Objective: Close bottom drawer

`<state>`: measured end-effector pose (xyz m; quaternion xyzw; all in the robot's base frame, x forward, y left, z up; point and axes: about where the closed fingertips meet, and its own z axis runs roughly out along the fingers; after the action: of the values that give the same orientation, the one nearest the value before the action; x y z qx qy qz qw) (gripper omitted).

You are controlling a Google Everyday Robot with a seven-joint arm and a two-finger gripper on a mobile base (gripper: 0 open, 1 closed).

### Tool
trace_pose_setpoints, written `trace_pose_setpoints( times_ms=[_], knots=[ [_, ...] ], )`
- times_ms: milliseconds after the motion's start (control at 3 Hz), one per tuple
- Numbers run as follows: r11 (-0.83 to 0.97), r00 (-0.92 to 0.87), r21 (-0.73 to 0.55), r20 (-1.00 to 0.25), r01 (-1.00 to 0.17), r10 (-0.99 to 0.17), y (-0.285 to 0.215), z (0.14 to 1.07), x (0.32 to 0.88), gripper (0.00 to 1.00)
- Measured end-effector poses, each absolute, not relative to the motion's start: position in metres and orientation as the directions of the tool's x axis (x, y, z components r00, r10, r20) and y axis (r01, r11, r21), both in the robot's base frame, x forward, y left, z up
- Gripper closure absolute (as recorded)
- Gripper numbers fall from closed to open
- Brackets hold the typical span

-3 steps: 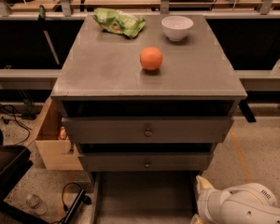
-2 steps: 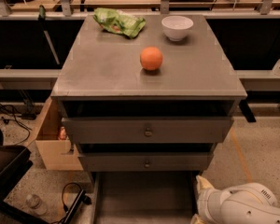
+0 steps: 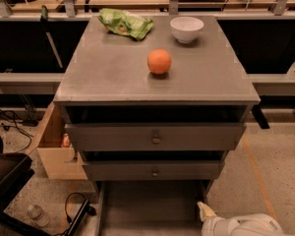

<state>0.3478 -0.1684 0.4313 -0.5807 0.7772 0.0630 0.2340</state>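
The grey cabinet (image 3: 157, 77) has three drawers. The bottom drawer (image 3: 147, 205) is pulled far out towards me; its plain grey tray shows below the middle drawer, and its front panel and knob are cut off by the lower edge of the view. The middle drawer (image 3: 155, 171) and the top drawer (image 3: 156, 137) show their fronts with small round knobs. My gripper (image 3: 205, 212) is at the bottom right, on the end of the white arm (image 3: 246, 226), just beside the right wall of the bottom drawer's tray.
On the cabinet top lie an orange (image 3: 159, 61), a white bowl (image 3: 187, 29) and a green bag (image 3: 125, 23). An open wooden box (image 3: 56, 146) stands left of the cabinet. A black chair (image 3: 5, 181), a cable (image 3: 76, 210) and a plastic bottle (image 3: 37, 213) are on the floor at the left.
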Motion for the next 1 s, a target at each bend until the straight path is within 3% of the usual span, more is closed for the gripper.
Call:
trace_pose_setpoints(
  times_ms=[1000],
  knots=[
    [0.318, -0.194, -0.155, -0.525, -0.935, -0.828, -0.176, 0.339, 0.309, 0.0]
  ],
)
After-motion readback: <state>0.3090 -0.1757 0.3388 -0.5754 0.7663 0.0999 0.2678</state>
